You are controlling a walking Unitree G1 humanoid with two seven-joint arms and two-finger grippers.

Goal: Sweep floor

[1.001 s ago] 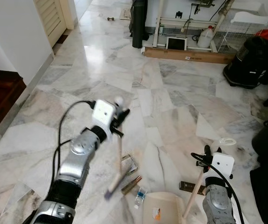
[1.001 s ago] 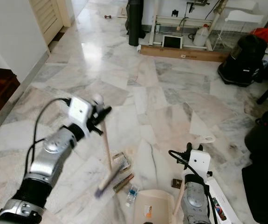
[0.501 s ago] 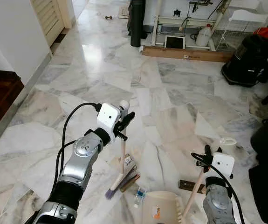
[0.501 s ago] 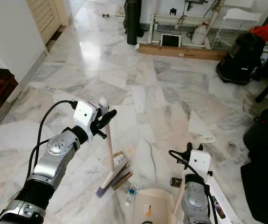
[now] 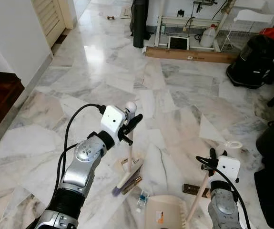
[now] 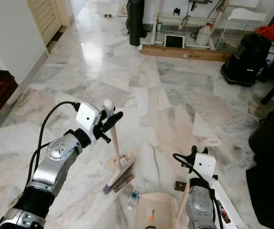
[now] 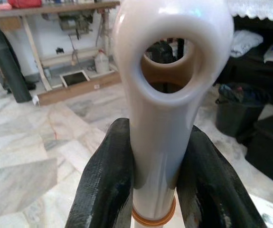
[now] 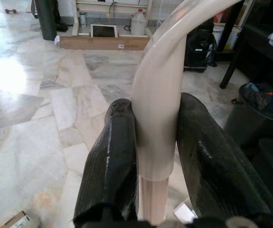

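In the left eye view a marble floor (image 5: 175,95) of grey-veined white slabs runs back to a wooden plank (image 5: 191,55) and a black vacuum cleaner (image 5: 253,62) at the far side; the left gripper (image 5: 129,125) clamps the top of the broom (image 5: 129,164), whose bristles rest on the floor among scraps of litter (image 5: 136,182); the cream dustpan (image 5: 164,212) sits just beside them.

In the right eye view the right gripper (image 6: 197,157) holds the dustpan handle (image 6: 184,198) low at the near edge.

In the left wrist view both black fingers (image 7: 105,185) press the white looped broom grip (image 7: 167,95).

In the right wrist view the fingers (image 8: 112,156) squeeze the pale curved handle; marble spreads beyond.
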